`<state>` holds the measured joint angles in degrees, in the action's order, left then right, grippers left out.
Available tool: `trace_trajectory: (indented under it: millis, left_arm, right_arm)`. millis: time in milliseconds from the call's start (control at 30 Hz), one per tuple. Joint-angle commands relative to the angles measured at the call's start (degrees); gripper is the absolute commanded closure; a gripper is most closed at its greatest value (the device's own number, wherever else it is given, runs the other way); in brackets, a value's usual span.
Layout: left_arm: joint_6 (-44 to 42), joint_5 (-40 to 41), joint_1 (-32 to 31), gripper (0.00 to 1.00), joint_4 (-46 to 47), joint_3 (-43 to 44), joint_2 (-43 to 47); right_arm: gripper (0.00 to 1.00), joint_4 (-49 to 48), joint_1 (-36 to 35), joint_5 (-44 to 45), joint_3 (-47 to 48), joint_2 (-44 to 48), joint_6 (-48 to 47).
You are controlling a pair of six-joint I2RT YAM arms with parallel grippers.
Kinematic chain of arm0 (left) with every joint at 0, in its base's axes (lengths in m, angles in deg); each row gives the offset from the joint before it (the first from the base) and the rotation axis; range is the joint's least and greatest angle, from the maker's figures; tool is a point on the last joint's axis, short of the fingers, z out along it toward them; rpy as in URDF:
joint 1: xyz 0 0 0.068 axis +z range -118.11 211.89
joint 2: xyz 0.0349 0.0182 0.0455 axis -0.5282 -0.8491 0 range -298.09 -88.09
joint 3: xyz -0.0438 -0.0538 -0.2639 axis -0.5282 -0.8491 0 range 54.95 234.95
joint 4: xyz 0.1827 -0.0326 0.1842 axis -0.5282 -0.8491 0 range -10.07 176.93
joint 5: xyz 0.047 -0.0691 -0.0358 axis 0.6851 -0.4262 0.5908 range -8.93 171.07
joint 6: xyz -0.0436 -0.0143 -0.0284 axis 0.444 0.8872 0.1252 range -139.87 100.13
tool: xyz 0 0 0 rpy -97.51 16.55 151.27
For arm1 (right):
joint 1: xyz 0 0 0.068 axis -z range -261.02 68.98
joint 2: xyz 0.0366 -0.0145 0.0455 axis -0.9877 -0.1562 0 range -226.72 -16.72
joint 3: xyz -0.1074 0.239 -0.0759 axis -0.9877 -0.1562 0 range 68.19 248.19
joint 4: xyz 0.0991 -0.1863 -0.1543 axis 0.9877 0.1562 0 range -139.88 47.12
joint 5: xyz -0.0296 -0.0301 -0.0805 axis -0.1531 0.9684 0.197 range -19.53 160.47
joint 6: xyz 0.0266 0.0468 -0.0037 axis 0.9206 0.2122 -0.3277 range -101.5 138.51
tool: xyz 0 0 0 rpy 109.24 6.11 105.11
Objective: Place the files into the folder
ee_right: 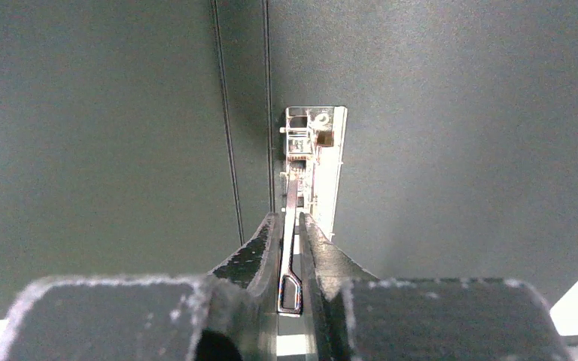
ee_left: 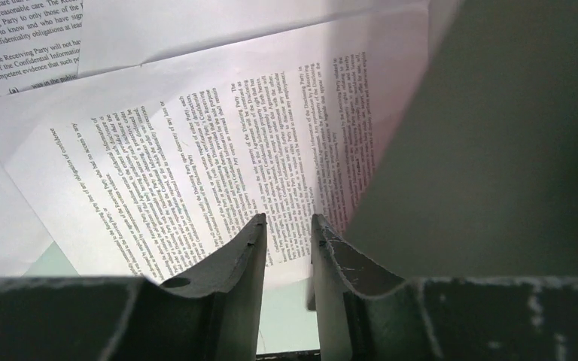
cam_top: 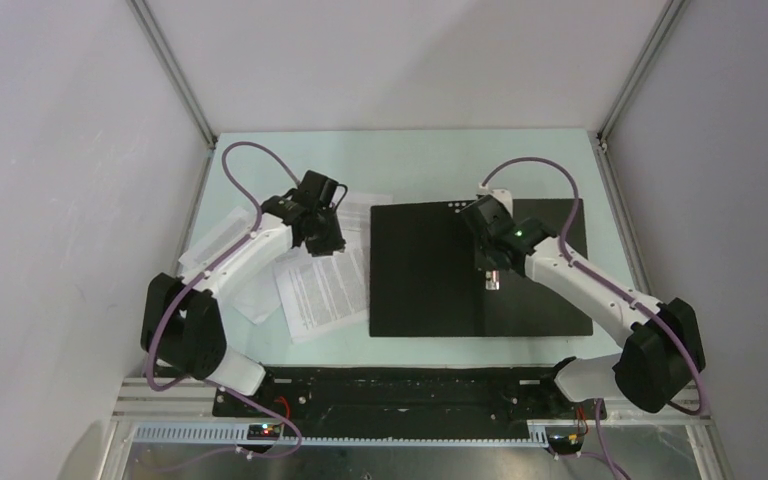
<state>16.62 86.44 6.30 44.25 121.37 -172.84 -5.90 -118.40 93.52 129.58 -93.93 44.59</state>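
The folder [cam_top: 430, 290] hangs open over the middle of the table, black inside up. It fills the right wrist view [ee_right: 120, 150] and the right of the left wrist view [ee_left: 512, 135]. Its metal clip [ee_right: 317, 143] sits by the spine. My right gripper [cam_top: 493, 280] [ee_right: 290, 216] is shut on the clip's thin metal lever [ee_right: 290, 256]. The files [cam_top: 320, 290], white sheets with dense black text, lie spread left of the folder. My left gripper [cam_top: 322, 245] [ee_left: 290, 219] hovers well above a sheet [ee_left: 196, 165], jaws a narrow gap apart and empty.
More sheets [cam_top: 360, 205] lie at the far left [cam_top: 215, 235] and behind the left gripper. Grey walls and metal frame posts close in the table on three sides. A black base rail [cam_top: 400, 390] runs along the near edge.
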Motion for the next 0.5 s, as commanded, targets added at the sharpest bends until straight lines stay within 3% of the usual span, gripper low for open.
trace_trajectory:
  millis: [0,200,467]
  left_arm:
    - [1.1,-0.6,1.9,0.67,0.6,2.8,-2.1]
    - [3.1,0.1,3.5,0.66,0.7,3.8,-5.5]
    - [3.4,0.3,4.0,0.66,0.6,5.7,-9.3]
  right_arm:
    - [1.0,2.5,6.2,1.8,2.0,3.3,-3.4]
    - [1.0,4.4,12.3,2.5,2.0,2.8,-6.4]
    - [1.0,5.1,13.8,4.2,1.9,-1.2,-8.1]
